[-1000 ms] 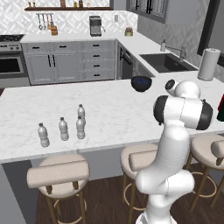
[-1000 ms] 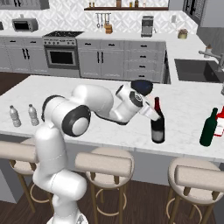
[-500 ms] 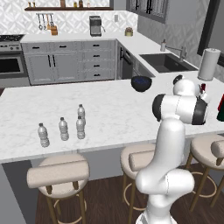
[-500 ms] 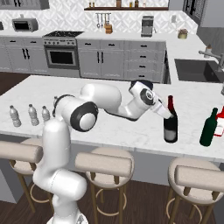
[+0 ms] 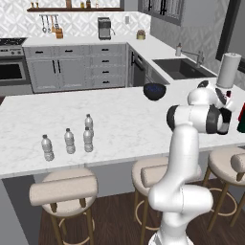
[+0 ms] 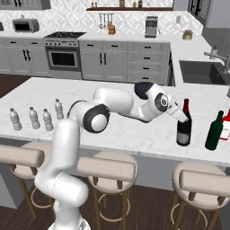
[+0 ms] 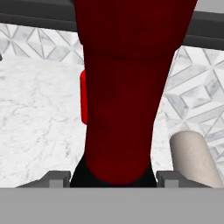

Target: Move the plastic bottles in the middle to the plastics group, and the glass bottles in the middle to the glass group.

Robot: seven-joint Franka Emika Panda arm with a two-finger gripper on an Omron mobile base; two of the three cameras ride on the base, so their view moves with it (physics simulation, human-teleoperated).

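My gripper (image 6: 180,115) is shut on the neck of a dark red glass bottle (image 6: 183,128), upright near the island counter's right end. In the hand view that bottle (image 7: 127,109) rises between the two fingertips (image 7: 57,178). Just to its right is the glass group: a dark green bottle (image 6: 214,131) and a red one (image 6: 226,126) at the picture's edge. In the left base view my gripper (image 5: 224,101) is mostly hidden behind my own arm. Several clear dark-capped plastic bottles (image 5: 70,141) stand together at the counter's left end (image 6: 34,117).
A dark blue bowl (image 5: 154,91) sits at the counter's far side. A white paper-towel roll (image 5: 228,70) stands beyond the glass group, near the sink (image 5: 182,68). Stools (image 6: 206,182) line the near edge. Bare marble (image 6: 134,134) lies between the two groups.
My arm has swung right along the counter with the dark red bottle in its grip, bringing it close beside the green bottle. The plastic bottles have not moved.
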